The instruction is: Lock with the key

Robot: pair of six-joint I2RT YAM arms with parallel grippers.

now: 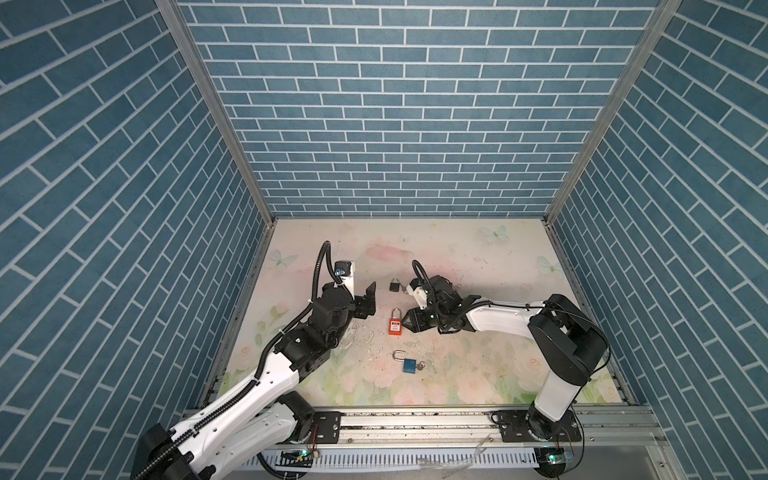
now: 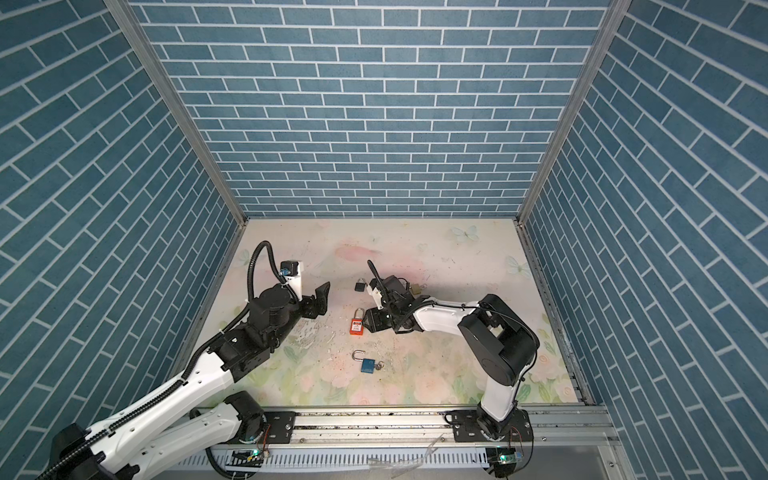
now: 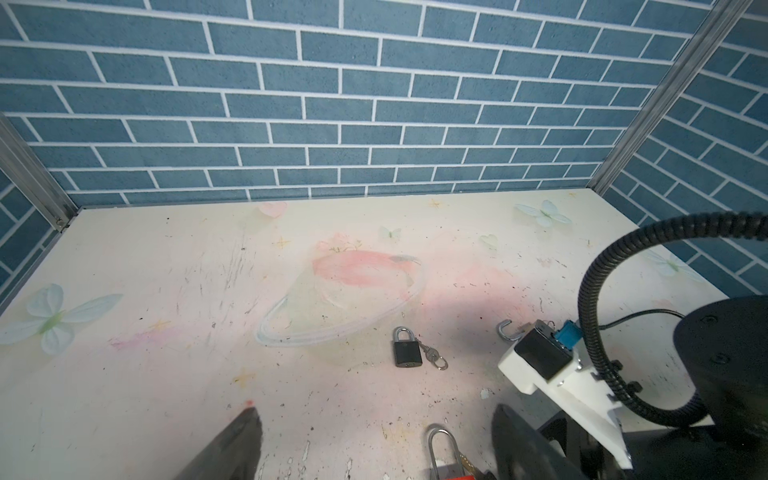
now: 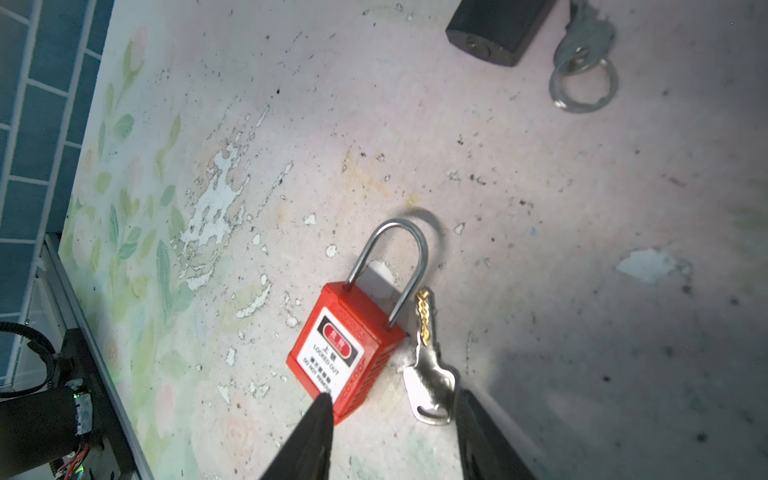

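Note:
A red padlock (image 4: pixel 347 353) with a silver shackle pushed into its body lies flat on the table, also visible in both top views (image 1: pixel 395 325) (image 2: pixel 356 326). Its silver key (image 4: pixel 430 374) lies loose on the table right beside the body. My right gripper (image 4: pixel 392 401) is open just behind them, one fingertip (image 4: pixel 322 405) over the padlock's bottom corner and the other beside the key's head, gripping nothing. It shows in a top view (image 1: pixel 409 322) to the right of the padlock. My left gripper (image 3: pixel 374 411) (image 1: pixel 368 300) hangs open and empty to the left; nothing sits between its fingers.
A black padlock (image 1: pixel 394 285) (image 3: pixel 407 353) with keys on a ring (image 4: pixel 582 79) lies farther back. A blue padlock (image 1: pixel 409 365) with an open shackle and a key lies toward the front. A brass padlock (image 2: pixel 413 287) sits behind the right wrist. Blue brick walls enclose the table.

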